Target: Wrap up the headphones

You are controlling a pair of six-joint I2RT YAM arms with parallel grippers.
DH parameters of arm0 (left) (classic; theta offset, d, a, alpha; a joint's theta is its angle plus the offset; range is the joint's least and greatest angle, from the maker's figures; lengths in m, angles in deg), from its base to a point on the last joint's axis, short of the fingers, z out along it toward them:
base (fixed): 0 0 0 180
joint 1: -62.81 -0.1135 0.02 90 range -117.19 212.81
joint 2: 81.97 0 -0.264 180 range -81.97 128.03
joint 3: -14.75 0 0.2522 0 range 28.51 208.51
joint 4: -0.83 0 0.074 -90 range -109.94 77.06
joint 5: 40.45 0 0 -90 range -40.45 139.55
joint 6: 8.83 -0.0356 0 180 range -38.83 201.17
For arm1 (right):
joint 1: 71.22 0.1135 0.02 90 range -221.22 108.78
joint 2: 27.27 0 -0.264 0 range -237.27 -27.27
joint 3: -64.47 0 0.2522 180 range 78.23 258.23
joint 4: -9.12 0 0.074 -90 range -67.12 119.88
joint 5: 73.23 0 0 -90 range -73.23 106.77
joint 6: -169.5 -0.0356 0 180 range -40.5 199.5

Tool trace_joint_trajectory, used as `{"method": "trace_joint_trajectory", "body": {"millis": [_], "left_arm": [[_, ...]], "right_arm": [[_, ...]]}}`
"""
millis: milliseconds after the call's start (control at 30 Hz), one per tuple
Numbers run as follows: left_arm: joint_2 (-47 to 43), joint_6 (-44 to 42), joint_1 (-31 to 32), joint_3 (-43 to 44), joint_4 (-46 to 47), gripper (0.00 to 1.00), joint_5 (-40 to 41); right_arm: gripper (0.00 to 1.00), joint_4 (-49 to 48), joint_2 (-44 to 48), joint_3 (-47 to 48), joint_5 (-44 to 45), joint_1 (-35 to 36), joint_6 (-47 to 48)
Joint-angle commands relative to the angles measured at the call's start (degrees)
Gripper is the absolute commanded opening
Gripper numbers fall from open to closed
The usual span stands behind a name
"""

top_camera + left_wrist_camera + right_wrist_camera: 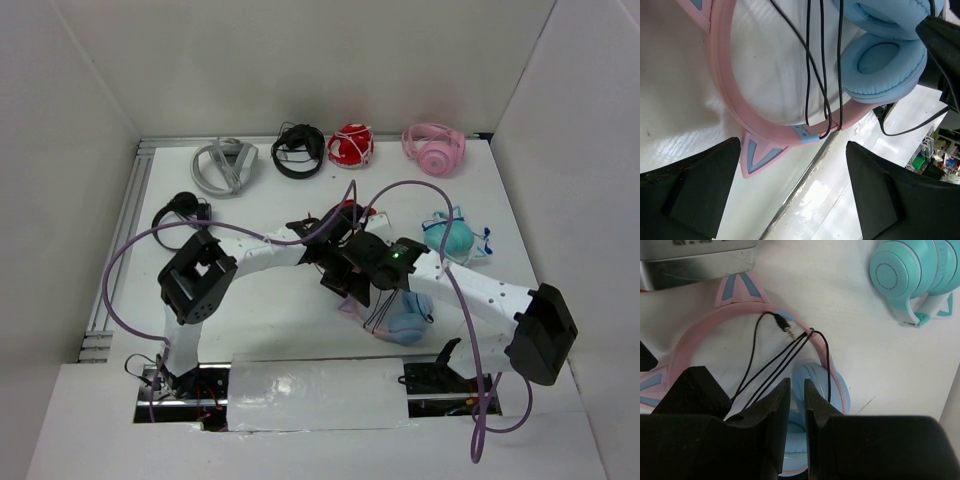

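Observation:
The headphones (403, 322) lie at the table's near middle, with a pink headband (735, 100), a cat ear (757, 156) and light blue ear cups (885, 65). Their thin black cable (822, 75) runs in several strands across the headband, and its plug (785, 325) rests on the band. My left gripper (794, 165) is open and empty, just above the band by the cat ear. My right gripper (797, 390) has its jaws almost together with nothing seen between them, over a blue ear cup (817, 385). In the top view both grippers (355, 275) overlap above the headphones.
Teal headphones (450, 238) lie just behind the right arm and also show in the right wrist view (912, 275). Grey (225, 165), black (298, 150), red (350, 147) and all-pink (433, 148) headphones line the back. Another black pair (180, 210) lies at the left.

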Motion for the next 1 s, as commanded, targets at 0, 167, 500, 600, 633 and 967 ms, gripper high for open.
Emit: {"method": "trace_joint_trajectory", "body": {"millis": [0,167,500,600,633,967], "left_arm": [[-0.82,-0.87,0.0,1.76,-1.35,0.99,1.13],[-2.92,-0.61,-0.17,0.8,-1.7,0.99,2.89],[-13.99,-1.57,-1.14,-0.61,-1.26,0.99,5.08],[-21.54,-1.4,-1.14,-1.13,-3.28,0.99,11.21],[-23.57,-0.62,-1.14,-1.57,-3.98,0.99,13.33],[-44.92,19.68,-12.54,-11.66,-28.06,0.99,44.35]], "right_arm": [[0.25,0.71,1.2,1.19,0.89,-1.33,-0.78],[0.25,0.71,-0.65,1.27,0.71,-4.05,-0.61],[0.44,1.77,6.02,6.8,6.24,-5.02,-4.56],[0.99,-1.47,11.37,9.53,5.9,-7.12,-6.67],[1.0,-3.92,14.61,9.62,5.29,-9.66,-9.63],[1.0,-12.12,33.44,2.16,-15.35,-40.84,-18.28]]}}
